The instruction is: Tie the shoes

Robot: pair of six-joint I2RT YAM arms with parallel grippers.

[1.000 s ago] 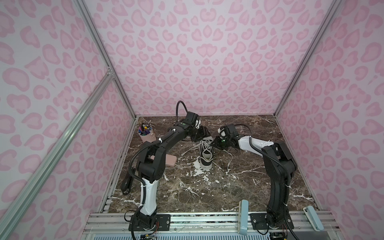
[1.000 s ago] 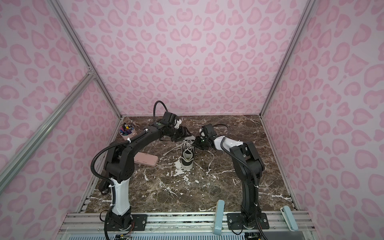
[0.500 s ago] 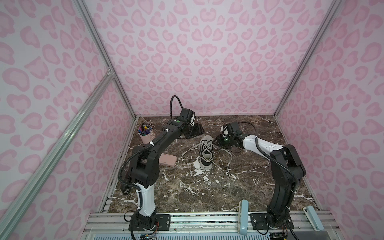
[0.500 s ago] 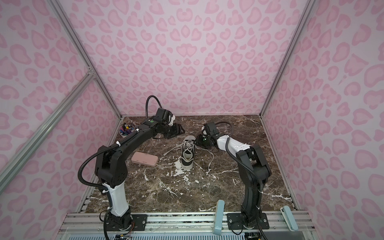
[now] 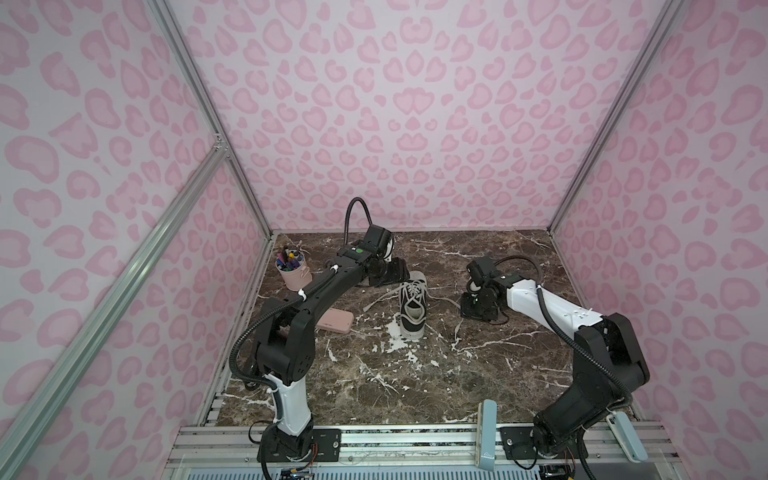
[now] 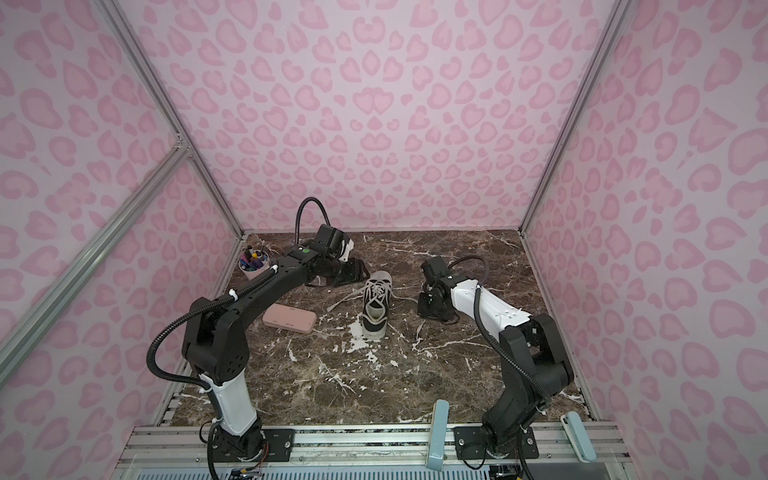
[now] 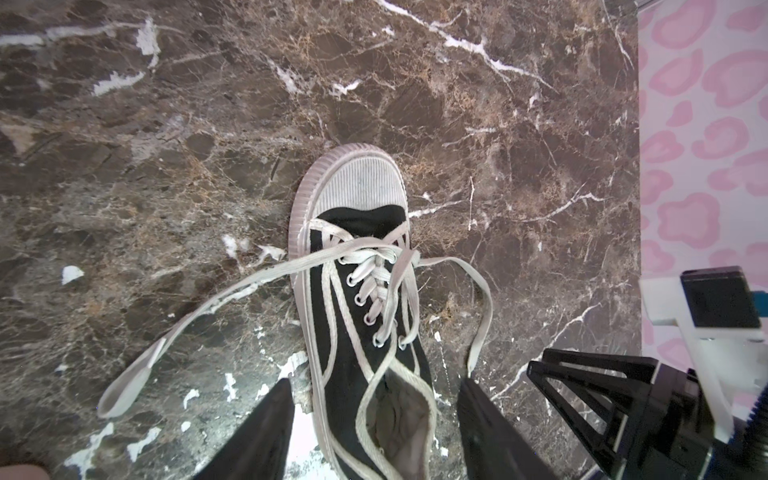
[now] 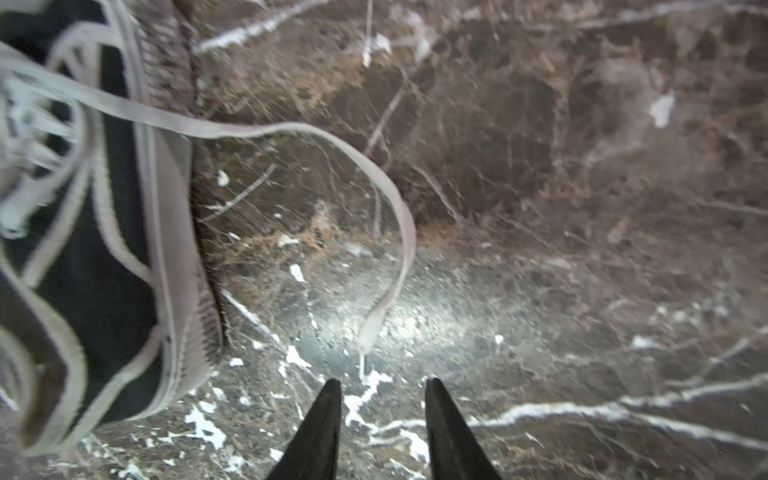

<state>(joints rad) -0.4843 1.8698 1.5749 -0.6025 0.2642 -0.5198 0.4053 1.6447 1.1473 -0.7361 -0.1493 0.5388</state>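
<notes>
We count one pen cup [image 5: 293, 274], one pink case [image 5: 334, 325] and one long black object left of the left claw [image 7: 375, 377], one black sneaker [image 5: 412, 305] between the two claws, two loose lace ends [image 7: 133, 382], two arms; the left arm reaches far forward, the left claw spread wide and empty just beside the toe [image 7: 357, 183]. The right arm bends inward, the right claw [image 8: 383, 380] narrowly parted, holding nothing; one lace tip [image 8: 368, 332] lies just ahead of it.

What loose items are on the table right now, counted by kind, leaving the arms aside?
Black sneaker: 1
Flat pink case: 1
Long black object: 1
Pink pen cup: 1
Total: 4
</notes>
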